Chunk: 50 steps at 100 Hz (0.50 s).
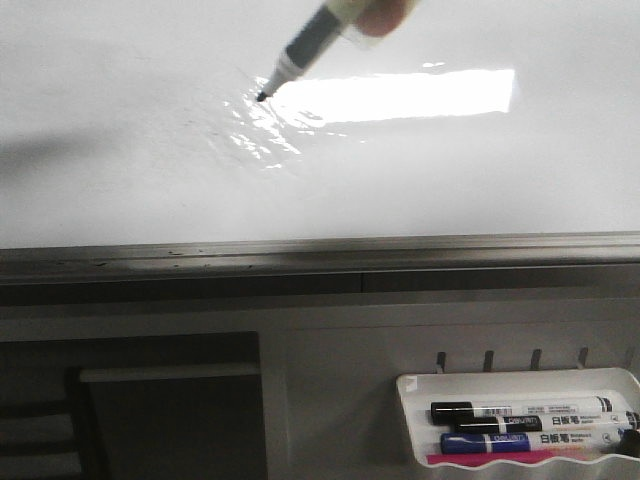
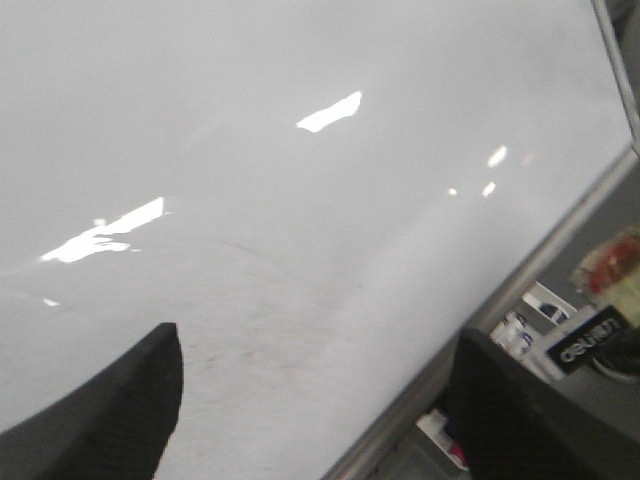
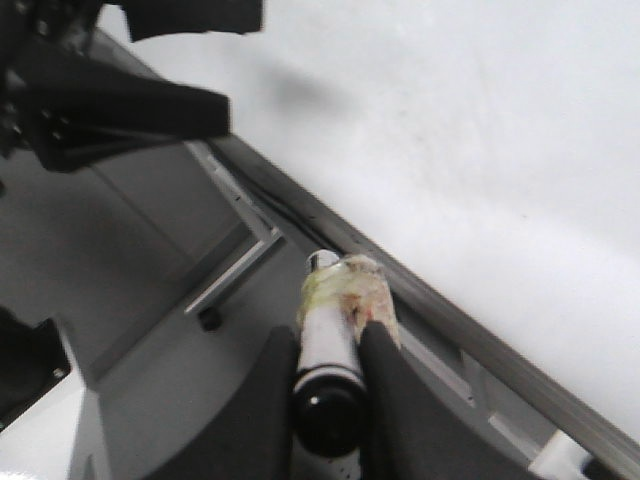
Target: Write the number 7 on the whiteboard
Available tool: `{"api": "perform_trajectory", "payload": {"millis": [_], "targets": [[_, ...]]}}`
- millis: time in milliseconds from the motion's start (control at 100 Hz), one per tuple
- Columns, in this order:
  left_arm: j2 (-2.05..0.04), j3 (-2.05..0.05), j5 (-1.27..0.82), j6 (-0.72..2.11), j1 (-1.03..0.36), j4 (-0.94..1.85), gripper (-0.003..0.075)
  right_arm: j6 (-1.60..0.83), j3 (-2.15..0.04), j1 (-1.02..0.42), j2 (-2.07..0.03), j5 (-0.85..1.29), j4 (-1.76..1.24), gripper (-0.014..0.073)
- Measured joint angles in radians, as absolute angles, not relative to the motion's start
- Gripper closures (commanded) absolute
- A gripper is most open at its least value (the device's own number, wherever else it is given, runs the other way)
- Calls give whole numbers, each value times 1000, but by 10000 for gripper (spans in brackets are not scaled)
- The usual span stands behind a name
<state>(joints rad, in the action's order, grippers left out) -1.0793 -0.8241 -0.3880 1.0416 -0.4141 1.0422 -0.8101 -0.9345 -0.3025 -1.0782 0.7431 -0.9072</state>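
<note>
The whiteboard (image 1: 120, 150) fills the upper front view, glossy, with a bright patch of glare. A grey-and-black marker (image 1: 310, 45) slants down from the top edge, its dark tip (image 1: 262, 97) at or just above the board by the glare; contact cannot be judged. The number 7 is out of view; only faint grey smudges show near the tip. My right gripper (image 3: 328, 335) is shut on the marker's taped barrel (image 3: 345, 290), with the whiteboard (image 3: 480, 130) beyond. My left gripper (image 2: 320, 335) stands open over the whiteboard (image 2: 300, 150), holding nothing.
The board's grey frame edge (image 1: 320, 250) runs across the front view. Below it at the right hangs a white tray (image 1: 415, 400) with several markers (image 1: 520, 410). A dark arm part (image 3: 110, 100) shows in the right wrist view.
</note>
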Motion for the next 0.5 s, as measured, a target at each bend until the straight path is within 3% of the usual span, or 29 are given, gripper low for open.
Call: {"api": "perform_trajectory", "payload": {"millis": [240, 500], "targets": [[-966, -711, -331, 1042, -254, 1156, 229, -815, -717, -302, -909, 508, -907, 647], [-863, -596, -171, 1042, -209, 1230, 230, -819, -677, -303, -886, 319, -920, 647]]}}
